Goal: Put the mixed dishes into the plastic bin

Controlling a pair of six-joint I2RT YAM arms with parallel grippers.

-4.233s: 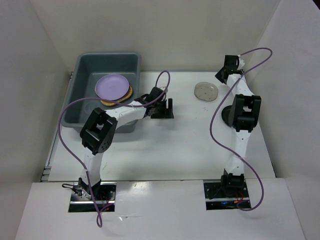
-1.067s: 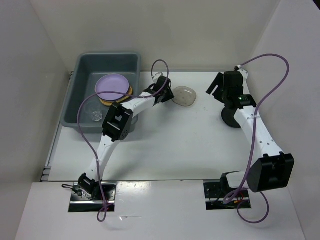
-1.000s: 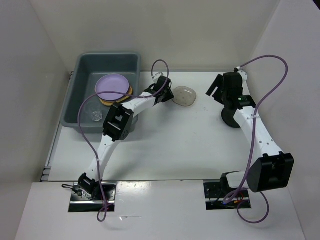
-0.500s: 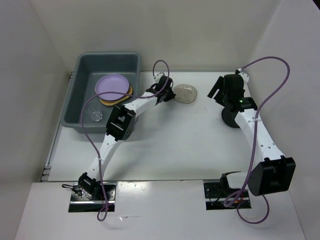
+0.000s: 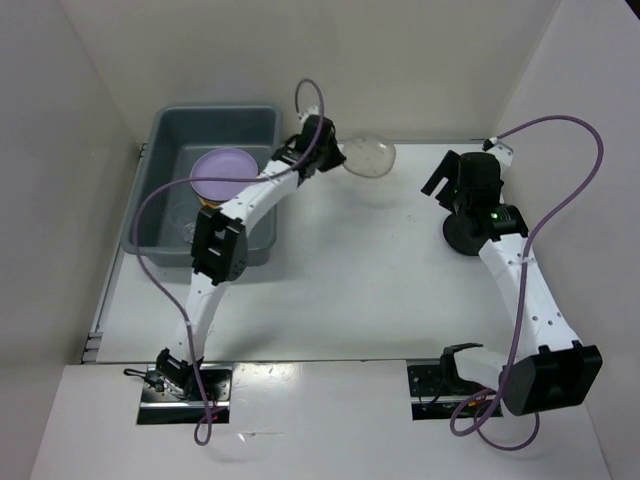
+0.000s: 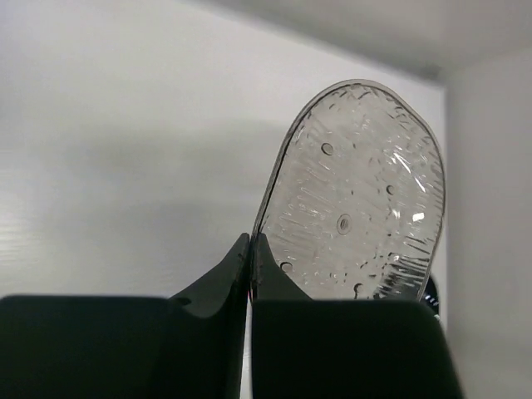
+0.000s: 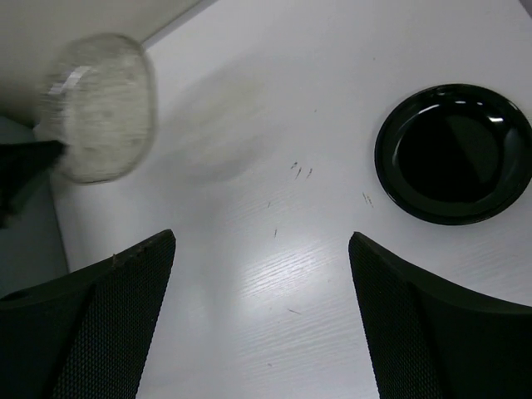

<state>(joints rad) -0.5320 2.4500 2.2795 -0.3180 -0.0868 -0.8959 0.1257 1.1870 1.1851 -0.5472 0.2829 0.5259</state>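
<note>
Left end effector (image 5: 335,160), clamped on the small translucent round dish (image 5: 367,157), has hoisted it off the worktop (image 5: 350,280) toward 12 o'clock, dish poking out toward 3 o'clock.

Bare table (image 5: 350,270) lies open between plastic bin (image 5: 160,140) and black round dish (image 7: 453,154); lavender round plate (image 5: 222,172) fills the bin's right half.

White table (image 5: 350,290); plain off-white walls (image 5: 400,60) on three sides; soft even light.
</note>
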